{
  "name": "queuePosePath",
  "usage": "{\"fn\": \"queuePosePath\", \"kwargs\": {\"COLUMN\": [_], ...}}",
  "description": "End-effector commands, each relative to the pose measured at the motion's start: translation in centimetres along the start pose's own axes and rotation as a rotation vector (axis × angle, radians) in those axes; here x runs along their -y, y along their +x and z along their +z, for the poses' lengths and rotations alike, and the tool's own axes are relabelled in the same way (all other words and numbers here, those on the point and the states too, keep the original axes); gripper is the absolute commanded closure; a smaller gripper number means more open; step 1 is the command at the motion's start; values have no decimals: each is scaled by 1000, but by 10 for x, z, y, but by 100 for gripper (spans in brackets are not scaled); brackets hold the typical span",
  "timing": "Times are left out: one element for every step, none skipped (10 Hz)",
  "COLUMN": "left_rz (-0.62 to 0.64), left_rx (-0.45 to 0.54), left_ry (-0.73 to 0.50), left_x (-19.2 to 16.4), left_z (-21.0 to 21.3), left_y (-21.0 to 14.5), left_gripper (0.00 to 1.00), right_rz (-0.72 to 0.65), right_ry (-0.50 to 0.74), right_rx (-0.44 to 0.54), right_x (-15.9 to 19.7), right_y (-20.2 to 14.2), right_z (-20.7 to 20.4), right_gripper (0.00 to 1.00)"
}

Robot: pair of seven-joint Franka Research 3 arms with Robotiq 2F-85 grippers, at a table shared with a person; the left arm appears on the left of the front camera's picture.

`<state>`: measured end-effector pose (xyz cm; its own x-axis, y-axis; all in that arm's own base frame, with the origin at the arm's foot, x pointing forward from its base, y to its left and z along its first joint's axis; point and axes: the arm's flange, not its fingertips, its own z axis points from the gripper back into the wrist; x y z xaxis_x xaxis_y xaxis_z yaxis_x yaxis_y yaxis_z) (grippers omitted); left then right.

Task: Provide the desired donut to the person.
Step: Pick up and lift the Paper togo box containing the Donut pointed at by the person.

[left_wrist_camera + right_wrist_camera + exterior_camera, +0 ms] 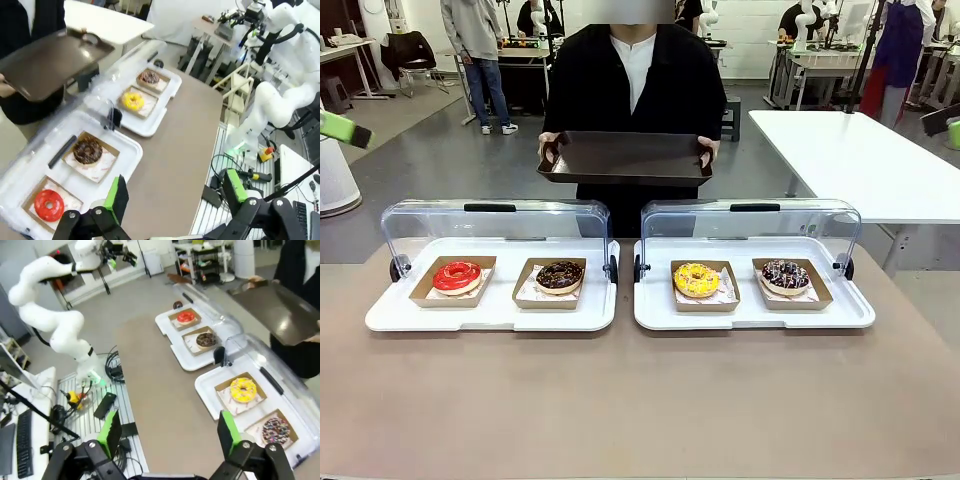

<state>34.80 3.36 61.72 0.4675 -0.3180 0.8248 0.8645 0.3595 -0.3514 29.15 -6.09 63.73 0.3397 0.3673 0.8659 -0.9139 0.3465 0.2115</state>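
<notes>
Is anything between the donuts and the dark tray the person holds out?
Yes: the two clear lids, flipped open, stand along the white trays' far edges, between the donuts and the dark tray. The near side is unblocked.

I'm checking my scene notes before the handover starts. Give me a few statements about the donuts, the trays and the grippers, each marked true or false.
1. The person holds an empty dark tray. True.
2. The red donut shares a white tray with the yellow donut. False: its neighbour in the left white tray is the chocolate donut.
3. The left clear lid and the right clear lid are swung open. True.
4. The left gripper grips a donut. False: it is open and empty, as is the right gripper.
</notes>
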Motion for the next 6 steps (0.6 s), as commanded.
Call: {"fn": "queuePosePath", "kwargs": {"left_rz": [-83,-100,-115,-132,-155,-169], "left_rx": [53,73,67,55,32,9], "left_ry": [-7,-26,-50,-73,-98,-112], "left_x": [-8,-10,-11,-12,-16,-18], "left_z": [17,24,29,29,28,29], "left_y": [14,15,16,15,12,5], "left_gripper": [0,0,0,0,0,0], "right_rz": [-11,-23,-32,-28,-30,-28], "right_ry": [3,3,15,31,47,66], "right_rx": [12,24,25,30,39,51], "right_x": [21,29,37,42,45,46], "right_y": [0,-5,-9,-14,-18,-20], "right_z": [0,0,-2,-4,-3,-1], "right_gripper": [0,0,0,0,0,0]}}
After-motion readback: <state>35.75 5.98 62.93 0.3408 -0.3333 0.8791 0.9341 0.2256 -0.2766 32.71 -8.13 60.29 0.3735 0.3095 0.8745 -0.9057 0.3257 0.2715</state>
